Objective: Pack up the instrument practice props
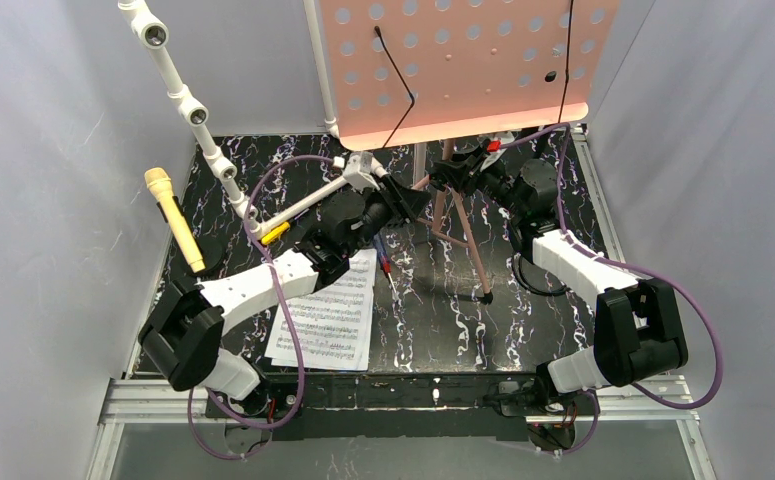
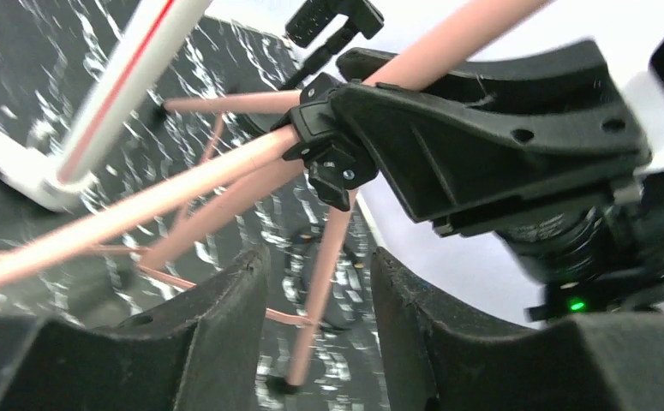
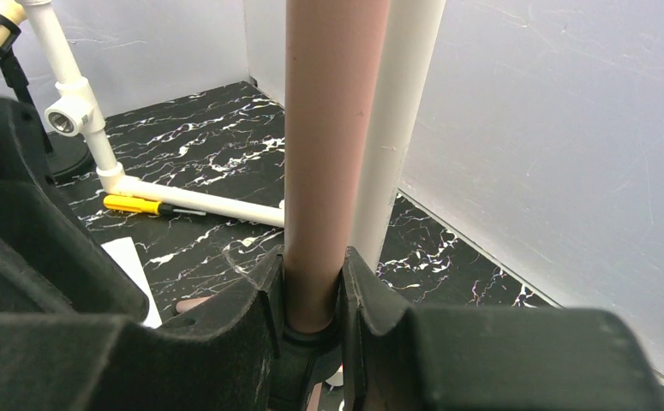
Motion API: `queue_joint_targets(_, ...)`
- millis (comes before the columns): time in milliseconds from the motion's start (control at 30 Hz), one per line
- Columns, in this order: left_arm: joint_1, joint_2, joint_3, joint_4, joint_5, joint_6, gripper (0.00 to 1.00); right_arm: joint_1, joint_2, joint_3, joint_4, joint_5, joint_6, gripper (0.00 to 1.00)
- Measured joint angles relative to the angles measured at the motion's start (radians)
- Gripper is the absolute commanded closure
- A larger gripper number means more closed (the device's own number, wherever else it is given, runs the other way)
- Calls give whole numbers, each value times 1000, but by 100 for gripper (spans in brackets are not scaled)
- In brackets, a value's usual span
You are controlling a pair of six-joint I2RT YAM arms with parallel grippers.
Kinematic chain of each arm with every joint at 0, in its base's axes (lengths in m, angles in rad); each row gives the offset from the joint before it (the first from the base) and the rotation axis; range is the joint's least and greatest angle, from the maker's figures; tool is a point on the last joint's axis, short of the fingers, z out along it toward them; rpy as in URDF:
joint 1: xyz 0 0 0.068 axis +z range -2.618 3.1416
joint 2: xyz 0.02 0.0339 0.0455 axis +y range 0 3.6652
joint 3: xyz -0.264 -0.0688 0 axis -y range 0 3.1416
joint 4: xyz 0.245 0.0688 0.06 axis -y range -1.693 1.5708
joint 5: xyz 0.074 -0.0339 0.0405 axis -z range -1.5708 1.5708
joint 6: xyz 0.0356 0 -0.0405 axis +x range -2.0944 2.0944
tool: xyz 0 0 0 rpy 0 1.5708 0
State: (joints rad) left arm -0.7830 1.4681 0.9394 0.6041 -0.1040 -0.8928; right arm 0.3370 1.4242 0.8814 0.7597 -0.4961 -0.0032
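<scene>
Right hand [image 3: 311,295]: we pinch the stand's pole [image 3: 332,128], its axis upright.
Left hand [image 2: 320,300]: spread; tripod legs [image 2: 225,167] just ahead, nearer us.

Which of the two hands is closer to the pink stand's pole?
Right. The right hand is clamped around the pole; the left hand is open a little way off, facing the stand's legs.

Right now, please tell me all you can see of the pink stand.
Its pink board has round holes and is tilted. Under it a copper-pink pole runs upright to a black hub, where legs spread to black feet on the table. The right gripper is shut on the pole; the left gripper, open, hovers by the legs.
</scene>
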Motion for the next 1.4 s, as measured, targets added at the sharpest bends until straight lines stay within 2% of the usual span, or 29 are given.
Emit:
queue_joint_targets(133, -19, -21, 1, -2, 16, 371, 50, 0, 0, 1, -2, 0, 0, 99)
queue_joint_targets(267, -62, -21, 2, -8, 101, 800, 49, 0, 0, 1, -2, 0, 0, 98)
queue_joint_targets(400, -90, -21, 2, -6, 192, 1153, 44, 0, 0, 1, -3, 0, 0, 99)
queue_joint_targets(667, -90, 3, 4, 20, 266, 1619, 41, 0, 0, 6, -13, 0, 0, 99)
queue_joint_targets(867, -90, 80, 40, 30, 274, 1797, 43, 0, 0, 7, -16, 0, -1, 99)
queue_joint_targets(1067, -90, 164, 79, 111, 266, 1880, 47, 0, 0, 12, -25, -1, -1, 98)
queue_joint_targets(1233, -89, 222, 103, 191, 235, 1900, 59, 0, 0, 13, -26, 0, -1, 99)
queue_joint_targets(1400, -88, 248, 104, 273, 204, 1868, 78, 0, 0, 13, -26, 4, -1, 98)
